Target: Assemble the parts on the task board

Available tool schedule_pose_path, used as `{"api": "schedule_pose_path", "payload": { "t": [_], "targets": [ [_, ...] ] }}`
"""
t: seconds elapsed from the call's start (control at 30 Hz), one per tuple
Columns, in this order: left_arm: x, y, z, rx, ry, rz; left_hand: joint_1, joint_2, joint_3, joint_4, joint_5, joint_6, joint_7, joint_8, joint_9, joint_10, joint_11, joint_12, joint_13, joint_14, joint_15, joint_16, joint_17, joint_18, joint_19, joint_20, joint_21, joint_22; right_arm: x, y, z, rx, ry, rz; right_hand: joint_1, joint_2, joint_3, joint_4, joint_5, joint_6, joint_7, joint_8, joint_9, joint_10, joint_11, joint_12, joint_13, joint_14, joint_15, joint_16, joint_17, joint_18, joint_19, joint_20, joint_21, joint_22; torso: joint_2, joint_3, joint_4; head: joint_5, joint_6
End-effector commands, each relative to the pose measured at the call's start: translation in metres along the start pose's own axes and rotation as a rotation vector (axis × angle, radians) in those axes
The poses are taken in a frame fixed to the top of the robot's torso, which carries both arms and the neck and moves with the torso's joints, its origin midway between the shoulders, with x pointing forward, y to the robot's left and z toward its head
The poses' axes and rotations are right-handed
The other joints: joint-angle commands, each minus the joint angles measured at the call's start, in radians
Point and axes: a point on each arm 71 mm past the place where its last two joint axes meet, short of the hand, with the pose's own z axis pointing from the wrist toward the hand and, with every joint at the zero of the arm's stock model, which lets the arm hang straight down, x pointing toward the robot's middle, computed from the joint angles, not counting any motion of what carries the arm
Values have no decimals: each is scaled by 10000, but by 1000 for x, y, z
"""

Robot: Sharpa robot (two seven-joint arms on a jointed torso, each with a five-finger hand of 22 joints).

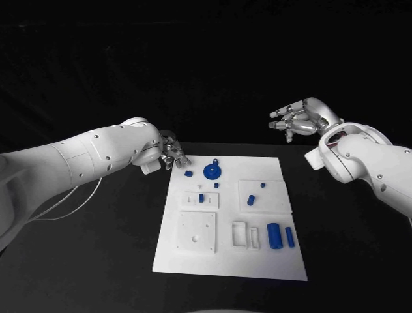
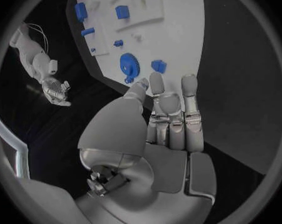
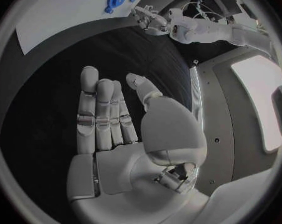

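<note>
The white task board (image 1: 234,261) lies mid-table with blue parts on it. A blue gear (image 1: 212,172) sits near its far edge, with a small blue block (image 1: 187,174) beside it. Two blue cylinders (image 1: 274,235) lie side by side near the right edge, and small pegs (image 1: 250,199) stand in the middle. My left hand (image 1: 173,155) hovers at the board's far left corner, fingers extended and empty; its wrist view shows the fingers (image 2: 168,109) just short of the gear (image 2: 129,63) and block (image 2: 158,65). My right hand (image 1: 300,119) is raised beyond the far right corner, open (image 3: 113,114) and holding nothing.
White raised fixtures (image 1: 197,231) and slotted holders (image 1: 244,235) stand on the board's near half. A thin cable (image 1: 70,195) trails under my left arm. Black table (image 1: 103,261) surrounds the board on all sides.
</note>
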Motion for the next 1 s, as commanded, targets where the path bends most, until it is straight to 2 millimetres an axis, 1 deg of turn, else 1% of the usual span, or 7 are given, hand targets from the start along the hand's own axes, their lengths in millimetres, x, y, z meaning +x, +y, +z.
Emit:
{"api": "schedule_pose_path", "payload": {
  "t": [0.03, 0.07, 0.3, 0.43, 0.57, 0.8, 1.0],
  "targets": [
    [-4, -8, -4, 1245, -752, -158, 413, 174, 463, -499, 116, -142, 99, -4, -1209, 64, 53, -281, -170, -37, 70, -168, -81, -11, -57, 95, -78, 65, 4, 3, -2, -190, 435, -782, 6, 28, 204, -44, -89, -58, 2, 29, -14, 120, -60, 216, 317, 177, -55, 270, 136, 194, 225, -66, 233, 331, 1, -1, 19, 13, 31],
    [-4, -8, -5, 1383, -822, -154, 418, 163, 708, -656, 174, -127, 110, -7, -1667, 2, 50, -384, -239, -30, 82, -215, -105, 12, -68, 109, -97, 80, 4, 3, -2, -209, 474, -853, 19, 31, 254, -60, -107, -47, -3, 29, -14, 181, -76, 315, 420, 245, -77, 358, 189, 179, 299, -85, 590, 489, -2, -4, 21, 13, 29],
    [-7, -10, -12, 2552, -1427, 567, 525, -202, 2134, -1534, 277, -183, 320, -3, -3096, -1257, 369, -1507, -1267, -773, 464, -1068, -464, 212, -699, 443, -555, 64, 7, 5, -4, -290, 715, -1249, -34, -20, 596, -71, -157, -63, -11, 28, -21, 307, -122, 691, 1327, 439, -132, 744, 601, 125, 392, -139, 2421, 1549, -11, -1, 21, 81, 48],
    [-3, -14, -14, 3163, -1468, 1728, 665, -224, 2316, -1818, 285, 77, 335, 7, -3073, -1762, 543, -1777, -1578, -1063, 578, -1315, -563, 268, -953, 541, -659, 156, 11, 8, -5, -358, 848, -1450, -26, -36, 761, -74, -198, -70, -11, 27, -25, 382, -135, 808, 1900, 581, -153, 876, 847, 100, 443, -158, 3191, 1671, -5, -23, 12, 123, 69],
    [3, -14, -14, 3390, -1281, 2676, 762, -170, 2266, -2009, 276, 10, 258, -8, -3085, -1973, 568, -1745, -1730, -1256, 585, -1366, -576, 300, -1108, 582, -567, 241, 14, 10, -5, -427, 977, -1561, -52, -71, 961, -68, -288, -79, -11, 29, -26, 412, -136, 766, 2143, 632, -153, 927, 988, 102, 412, -159, 3434, 1685, -2, -11, 17, 147, 69],
    [11, -7, -11, 3261, -1085, 3816, 674, -219, 3184, -2495, 323, 109, 371, -26, -3094, -2144, 673, -1105, -1694, -1352, 634, -1291, -569, 472, -1440, 594, 238, 268, 18, 13, -6, -491, 1109, -1623, -38, -136, 1084, 36, -285, -124, -3, 28, -26, 507, -142, 615, 2518, 720, -160, 932, 1185, 111, 371, -161, 3733, 1693, -4, -1, -6, 181, 86],
    [16, -5, -9, 3175, -900, 4253, 546, -230, 3586, -2501, 328, 202, 400, -10, -3087, -2279, 691, -684, -1639, -1379, 645, -1184, -553, 564, -1662, 634, 747, 238, 20, 14, -6, -496, 1152, -1636, -36, -148, 1079, 72, -285, -135, -2, 27, -27, 527, -140, 605, 2638, 748, -159, 946, 1247, 110, 368, -161, 3818, 1698, 4, 3, -14, 180, 67]
  ]
}}
